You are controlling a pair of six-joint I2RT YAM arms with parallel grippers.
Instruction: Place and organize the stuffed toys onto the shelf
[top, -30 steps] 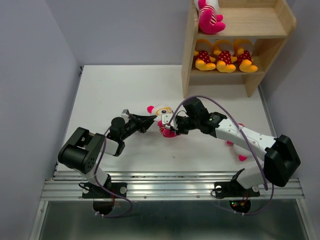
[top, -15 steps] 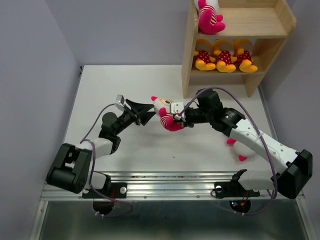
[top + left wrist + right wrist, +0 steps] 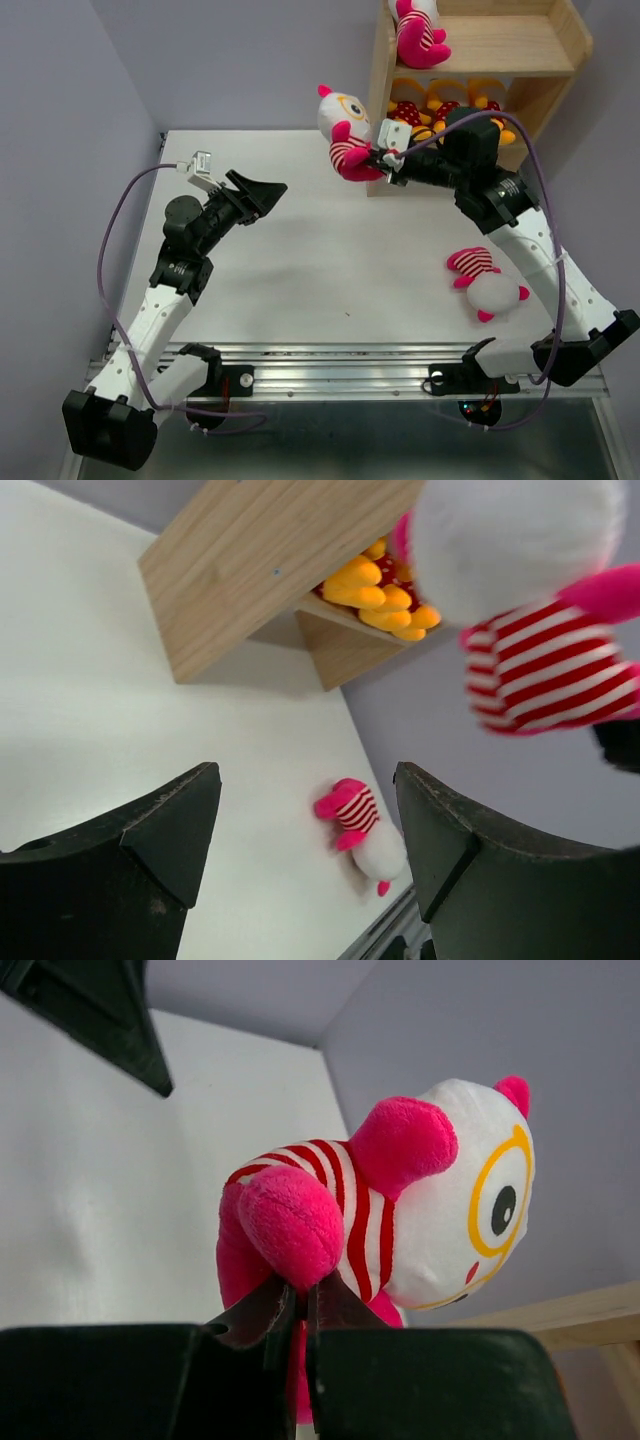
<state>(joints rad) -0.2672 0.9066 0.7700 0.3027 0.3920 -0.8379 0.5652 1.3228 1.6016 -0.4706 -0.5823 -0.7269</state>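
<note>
**A:** What does the top camera give you?

**B:** My right gripper (image 3: 388,160) is clamped on a striped toy (image 3: 345,135), which I'm holding in the air just in front of the left side panel of the shelf (image 3: 500,45). My left gripper (image 3: 258,190) is spread wide with nothing in it, above the table (image 3: 300,280). A second striped toy (image 3: 487,283) lies on the table's right side. A third striped toy (image 3: 418,30) sits on the upper tier, and the yellow-orange toys (image 3: 412,112) are on the lower one.

**A:** Left wrist?

**B:** My fingers are apart and empty. The striped toy hangs at upper right, and the second striped toy shows between the fingers, farther off on the table.

**A:** Right wrist?

**B:** The fingers are pinched together on a pink limb of the striped toy.
</note>
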